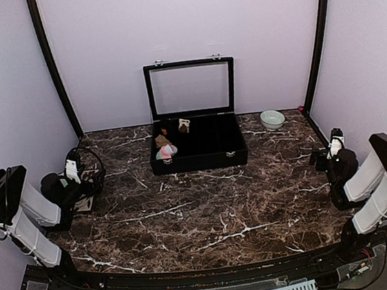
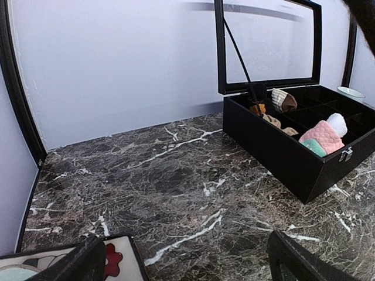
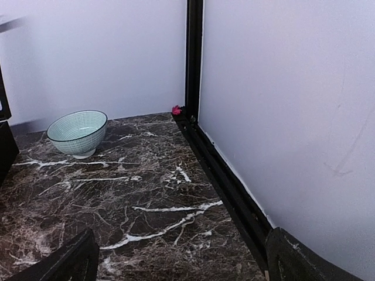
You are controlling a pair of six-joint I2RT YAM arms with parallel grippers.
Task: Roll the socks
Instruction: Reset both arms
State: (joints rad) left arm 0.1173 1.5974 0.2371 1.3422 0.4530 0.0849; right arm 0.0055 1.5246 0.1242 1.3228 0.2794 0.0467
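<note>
Both socks lie in the open black box (image 1: pixel 231 156) at the back middle of the table. The pink sock (image 1: pixel 166 150) (image 2: pixel 323 138), with mint and white patches, sits at the box's front left. The cream-beige sock (image 1: pixel 184 125) (image 2: pixel 283 100) with brown bands lies further back. My left gripper (image 1: pixel 84 172) (image 2: pixel 187 263) rests at the table's left side, open and empty, pointing toward the box. At the right side my right gripper (image 1: pixel 333 140) (image 3: pixel 184 263) is open too, with nothing between its fingers, facing the back right corner.
A small tan-brown bundle (image 1: pixel 163 140) (image 2: pixel 272 121) lies in the box between the socks. The box's glass lid (image 1: pixel 190 88) stands upright. A pale green bowl (image 1: pixel 272 119) (image 3: pixel 77 133) sits right of the box. A white card with a red flower (image 2: pixel 114 260) lies under my left gripper.
</note>
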